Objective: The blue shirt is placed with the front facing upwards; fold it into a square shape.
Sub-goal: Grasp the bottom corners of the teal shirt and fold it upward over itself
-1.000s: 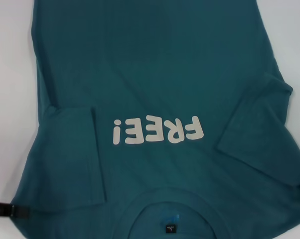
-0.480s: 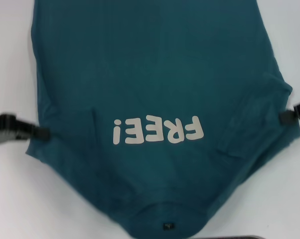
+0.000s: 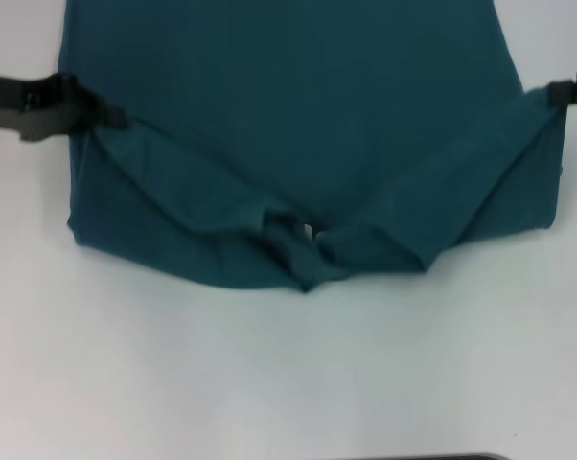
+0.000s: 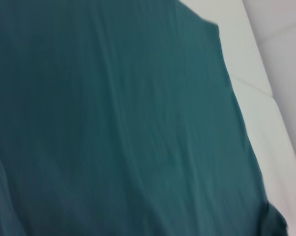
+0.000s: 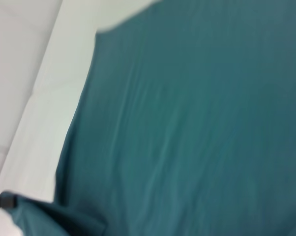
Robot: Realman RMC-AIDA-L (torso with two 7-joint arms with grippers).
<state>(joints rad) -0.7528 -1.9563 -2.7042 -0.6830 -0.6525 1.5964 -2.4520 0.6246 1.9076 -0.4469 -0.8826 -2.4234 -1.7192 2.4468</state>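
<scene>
The blue shirt (image 3: pixel 298 125) lies on the white table, its near part lifted and folded over away from me, so the lettering is hidden and only the plain back of the fabric shows. The collar (image 3: pixel 303 235) sags in the middle of the folded edge. My left gripper (image 3: pixel 111 117) is shut on the shirt's left edge; my right gripper (image 3: pixel 555 93) is shut on its right edge. Both wrist views show only teal cloth (image 4: pixel 113 123) (image 5: pixel 197 128) and white table beside it.
Bare white table (image 3: pixel 288 374) stretches in front of the folded edge. A dark strip (image 3: pixel 423 457) shows at the very front edge of the head view. A pale seam of the table surface (image 4: pixel 281 73) runs beside the shirt.
Both grippers have moved away from me, carrying the shirt's shoulder edges. The collar end has flipped over the chest, covering the lettering.
</scene>
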